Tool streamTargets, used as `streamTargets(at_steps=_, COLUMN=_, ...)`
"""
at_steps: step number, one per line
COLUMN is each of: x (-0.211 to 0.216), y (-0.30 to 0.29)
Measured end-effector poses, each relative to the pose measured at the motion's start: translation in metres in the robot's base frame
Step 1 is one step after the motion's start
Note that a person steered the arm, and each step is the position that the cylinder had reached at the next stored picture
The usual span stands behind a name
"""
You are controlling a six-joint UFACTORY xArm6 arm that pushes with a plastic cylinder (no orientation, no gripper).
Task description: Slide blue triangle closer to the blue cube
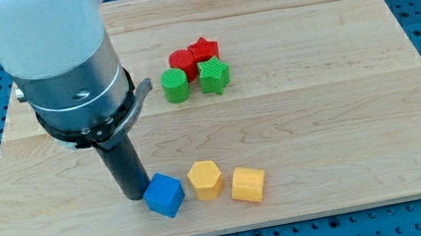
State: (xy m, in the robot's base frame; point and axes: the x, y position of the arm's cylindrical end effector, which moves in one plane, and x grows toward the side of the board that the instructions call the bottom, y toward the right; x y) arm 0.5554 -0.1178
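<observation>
We see wooden surface (341, 69), our rod standing near its bottom edge, left of centre. My tip (135, 197) touching blue cube (163, 196) on its left side. No pincer on this arm, so no pincer state to tell. Blue triangle: cannot find it, perhaps hidden. Yellow hexagonal block (206, 179) just beside cube, yellow cube (248, 184) next along bottom edge. Toward top edge, clustered: green cylinder (175, 85), green star (215, 75), red cylinder (182, 60), red star (204, 49).

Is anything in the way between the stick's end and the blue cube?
No, nothing is. My tip sits right beside the blue cube, on its side toward the view's left. The two yellow blocks lie on the cube's other side. No blue triangle shows; the arm may hide it.
</observation>
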Motion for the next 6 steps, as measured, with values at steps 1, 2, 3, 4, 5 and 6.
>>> streamTargets(at_steps=1, x=-0.038, y=-0.089)
streamTargets(at_steps=2, x=-0.129, y=-0.087)
streamTargets(at_steps=3, x=-0.137, y=-0.047)
streamTargets(at_steps=4, x=-0.083, y=0.006)
streamTargets(at_steps=5, x=-0.054, y=0.023)
streamTargets(at_steps=6, x=-0.088, y=-0.001)
